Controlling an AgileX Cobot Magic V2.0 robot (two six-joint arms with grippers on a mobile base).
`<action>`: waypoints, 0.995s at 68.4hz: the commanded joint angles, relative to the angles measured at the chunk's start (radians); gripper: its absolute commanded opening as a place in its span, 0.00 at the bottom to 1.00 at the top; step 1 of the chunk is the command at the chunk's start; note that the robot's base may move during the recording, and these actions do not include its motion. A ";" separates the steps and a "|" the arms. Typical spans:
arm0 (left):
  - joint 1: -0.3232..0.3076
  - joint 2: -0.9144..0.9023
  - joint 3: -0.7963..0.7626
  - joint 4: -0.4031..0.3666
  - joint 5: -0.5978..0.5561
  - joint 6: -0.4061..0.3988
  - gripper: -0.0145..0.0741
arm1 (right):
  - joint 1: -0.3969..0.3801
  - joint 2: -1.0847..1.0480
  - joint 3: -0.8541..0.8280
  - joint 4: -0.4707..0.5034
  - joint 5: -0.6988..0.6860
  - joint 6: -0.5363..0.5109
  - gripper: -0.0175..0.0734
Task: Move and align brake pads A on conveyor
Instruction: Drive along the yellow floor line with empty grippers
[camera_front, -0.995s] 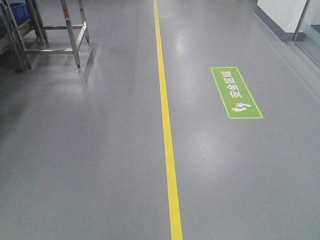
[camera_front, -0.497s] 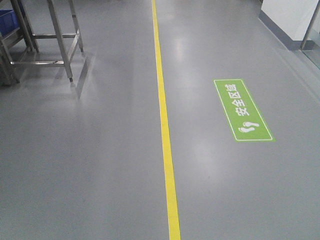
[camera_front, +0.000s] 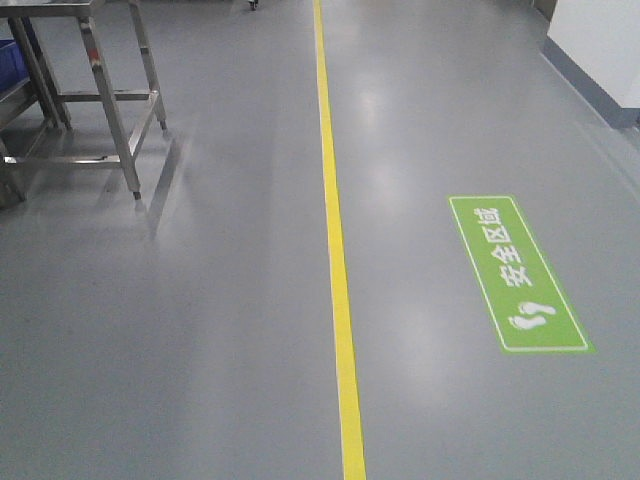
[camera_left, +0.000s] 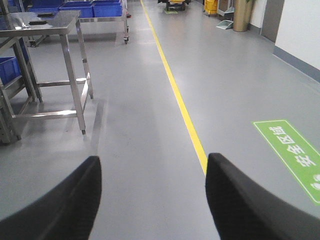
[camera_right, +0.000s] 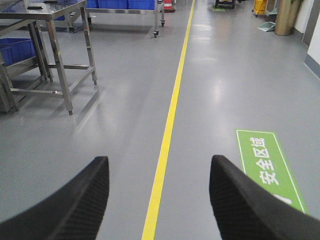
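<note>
The brake pads A and the conveyor are out of view in every frame. My left gripper hangs open over bare grey floor, its two black fingers wide apart with nothing between them. My right gripper is also open and empty, and the yellow floor line runs through the gap between its fingers. A small dark object lies on the steel table top, too small to identify.
A steel table stands at the left, with blue bins on racks behind it. The yellow line runs down the aisle. A green floor sign lies on the right, near a white wall.
The front view has advanced along the aisle. The green sign has slid down and to the right in the frame, and the steel table's top has come into view at the left.
</note>
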 joint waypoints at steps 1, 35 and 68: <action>-0.003 0.009 -0.026 -0.004 -0.071 -0.001 0.65 | -0.006 0.012 -0.025 0.001 -0.069 -0.002 0.66; -0.003 0.009 -0.026 -0.004 -0.071 -0.001 0.65 | -0.006 0.012 -0.025 0.001 -0.069 -0.002 0.66; -0.003 0.009 -0.026 -0.004 -0.071 -0.001 0.65 | -0.006 0.012 -0.025 0.001 -0.069 -0.002 0.66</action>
